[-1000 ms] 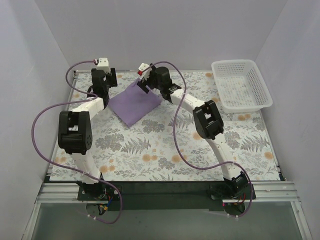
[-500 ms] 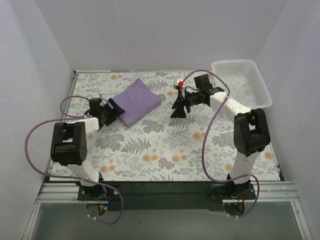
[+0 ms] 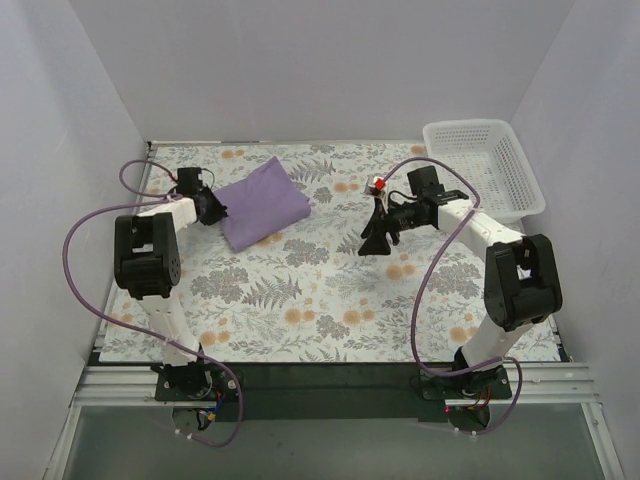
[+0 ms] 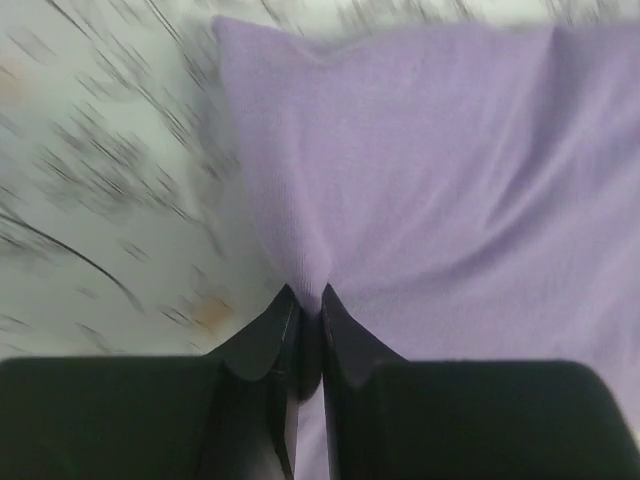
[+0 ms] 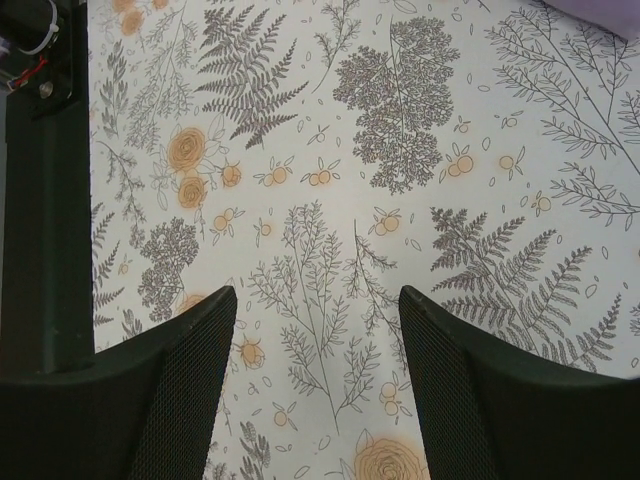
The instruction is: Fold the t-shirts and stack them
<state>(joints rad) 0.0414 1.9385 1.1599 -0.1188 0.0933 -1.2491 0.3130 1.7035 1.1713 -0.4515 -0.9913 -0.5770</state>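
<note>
A lavender-purple t-shirt [image 3: 262,203] is seen folded into a compact, roughly rectangular bundle. It is laid on the left rear part of the counter [image 3: 300,310], which is covered by a cloth printed with grey ferns and orange flowers. The bundle is turned at an angle to the counter's edges.

The left gripper [image 3: 211,208] is held low against the left edge of the bundle. In the left wrist view its fingers [image 4: 262,340] are pressed together. A ridge of purple fabric [image 4: 430,180] is drawn up into the tips, so this gripper is clamped on the edge of the t-shirt. The patterned cloth to the left of the fabric is blurred in that view.

The right gripper [image 3: 378,242] is pointed down at the counter to the right of centre, well apart from the t-shirt. In the right wrist view its fingers [image 5: 185,385] are held wide apart, and only the printed cloth is seen between them. The tips do not touch the cloth. A small purple corner of the t-shirt [image 5: 612,12] is caught at the top right of that view.

A white lattice basket [image 3: 480,175] is placed at the right rear corner of the counter, apart from both grippers.
</note>
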